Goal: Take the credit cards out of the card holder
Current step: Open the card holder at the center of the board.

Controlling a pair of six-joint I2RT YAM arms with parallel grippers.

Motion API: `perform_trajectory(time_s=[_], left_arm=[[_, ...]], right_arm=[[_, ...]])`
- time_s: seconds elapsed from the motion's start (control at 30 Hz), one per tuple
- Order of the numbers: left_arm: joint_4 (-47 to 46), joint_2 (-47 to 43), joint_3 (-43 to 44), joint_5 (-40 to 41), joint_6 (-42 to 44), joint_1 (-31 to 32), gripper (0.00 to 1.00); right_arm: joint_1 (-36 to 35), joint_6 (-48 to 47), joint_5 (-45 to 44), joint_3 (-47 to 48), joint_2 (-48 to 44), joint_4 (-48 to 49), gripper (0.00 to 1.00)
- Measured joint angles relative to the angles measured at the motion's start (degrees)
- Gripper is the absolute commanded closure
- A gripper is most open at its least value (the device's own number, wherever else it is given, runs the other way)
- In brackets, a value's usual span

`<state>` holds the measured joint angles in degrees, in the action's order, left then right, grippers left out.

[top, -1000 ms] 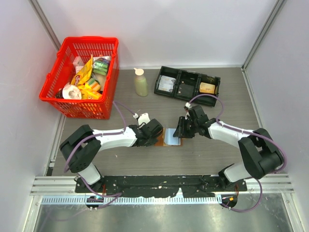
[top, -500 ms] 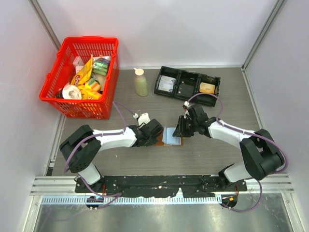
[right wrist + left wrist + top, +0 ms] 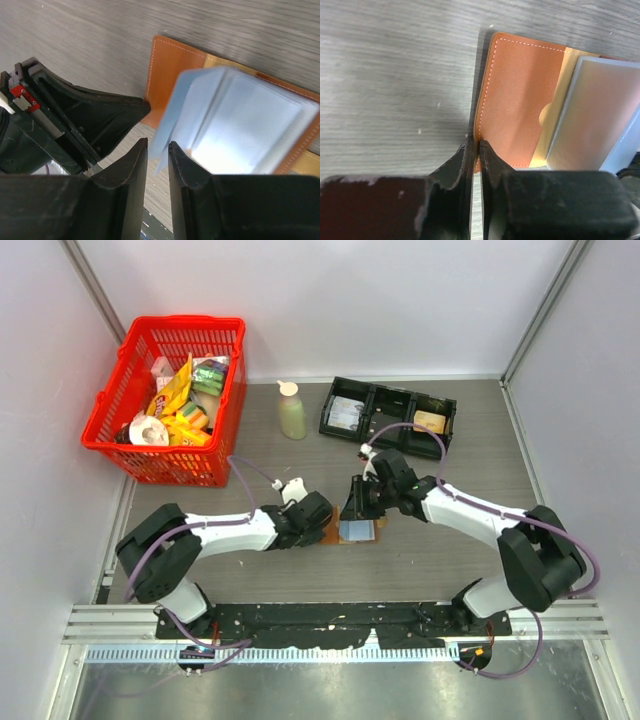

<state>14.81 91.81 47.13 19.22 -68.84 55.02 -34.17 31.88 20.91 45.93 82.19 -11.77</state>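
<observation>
The brown card holder (image 3: 332, 532) lies open on the table between my grippers. My left gripper (image 3: 476, 146) is shut on its left edge, pinning the brown half (image 3: 515, 100). The holder's tan lining shows beside that half's pocket, mostly covered by a pale blue-grey panel (image 3: 600, 115). My right gripper (image 3: 158, 150) is opening at the edge of a pale blue panel (image 3: 235, 115), which is still raised off the brown holder (image 3: 167, 65). In the top view, the right gripper (image 3: 358, 502) is just above the holder and the left gripper (image 3: 316, 524) is at its left.
A red basket (image 3: 105, 410) of packets stands at the back left. A pale green bottle (image 3: 291, 412) and a black three-compartment tray (image 3: 388, 418) stand behind the holder. The left gripper's body (image 3: 95, 120) sits close to the right fingers.
My right gripper has moved left and away from me with the pale blue panel, raising it off the holder. The left gripper has stayed on the holder's left edge.
</observation>
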Motion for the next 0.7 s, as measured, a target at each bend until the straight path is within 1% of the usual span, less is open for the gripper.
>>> perform_trajectory(time_s=[0.07, 0.1, 0.2, 0.23, 0.33, 0.4, 0.57, 0.7], left_arm=[[-0.26, -2.01, -2.05, 0.02, -0.31, 0.07, 0.71], [-0.22, -3.39, -3.19, 0.04, -0.59, 0.07, 0.67], [0.02, -7.61, -6.43, 0.24, -1.49, 0.07, 0.62], [0.02, -9.07, -7.43, 0.31, -1.7, 0.07, 0.62], [0.37, -14.14, -10.49, 0.92, -2.8, 0.07, 0.62], [1.11, -17.44, -12.15, 1.46, -3.26, 0.07, 0.62], [3.67, -27.5, -14.71, 3.3, -4.09, 0.04, 0.64], [3.67, -32.54, -14.69, 3.58, -3.52, -0.35, 0.69]], right_arm=[[-2.08, 0.04, -0.02, 1.62, 1.88, 0.24, 0.66], [-2.84, 0.07, -0.02, 2.32, 2.86, 0.35, 0.65], [-5.57, 0.09, -0.68, 4.57, 6.91, 0.81, 0.58], [-6.43, 0.11, -0.9, 5.25, 8.59, 1.03, 0.57], [-8.17, 0.17, -1.27, 6.38, 12.46, 1.29, 0.48], [-9.03, 0.13, -1.31, 7.17, 15.02, 1.25, 0.45], [-10.19, -0.17, -1.09, 10.4, 18.25, 0.52, 0.44], [-10.45, -0.7, -1.4, 12.13, 18.82, -1.01, 0.44]])
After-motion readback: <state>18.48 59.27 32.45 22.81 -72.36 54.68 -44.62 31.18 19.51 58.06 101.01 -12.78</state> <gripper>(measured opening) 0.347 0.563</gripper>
